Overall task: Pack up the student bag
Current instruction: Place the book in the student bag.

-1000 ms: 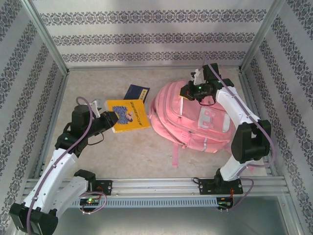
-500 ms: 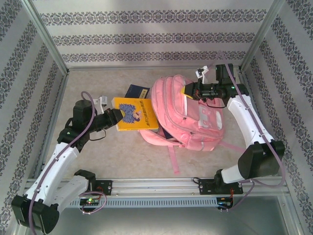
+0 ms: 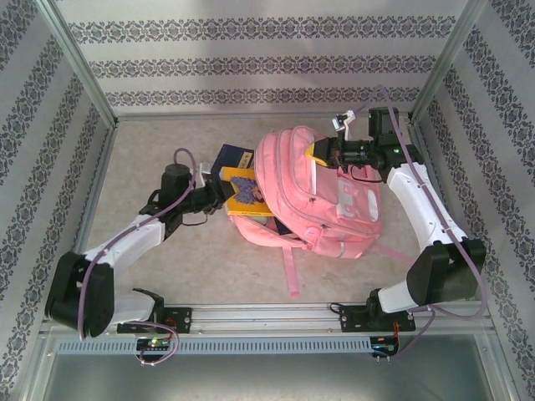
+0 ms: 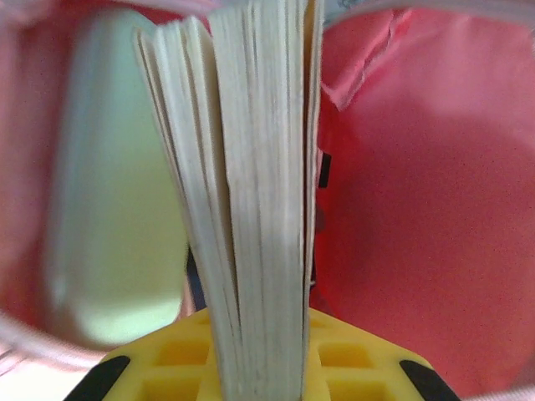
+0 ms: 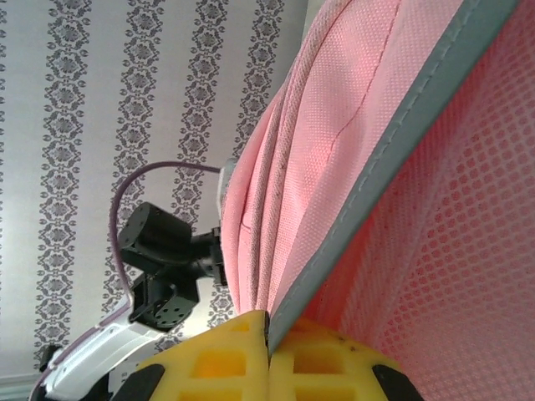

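While left fingers [image 4: 171, 368] clamp yellow book [image 3: 245, 205], right fingers [image 5: 217, 359] pinch student bag [image 3: 334, 209] rim, green case [image 4: 117, 209] inside, blue book [image 3: 234, 155] behind

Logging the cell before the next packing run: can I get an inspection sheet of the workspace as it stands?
Surface: beige mottled table.
Job's things: student bag held up by its top edge; yellow book partly in its mouth; pale green case inside; blue book on the table behind.
Clutter: nothing seen.
Grippers: left gripper shut on yellow book; right gripper shut on the bag's grey-trimmed edge.
Cables: purple cables run along both arms.
Surroundings: patterned walls, aluminium frame.
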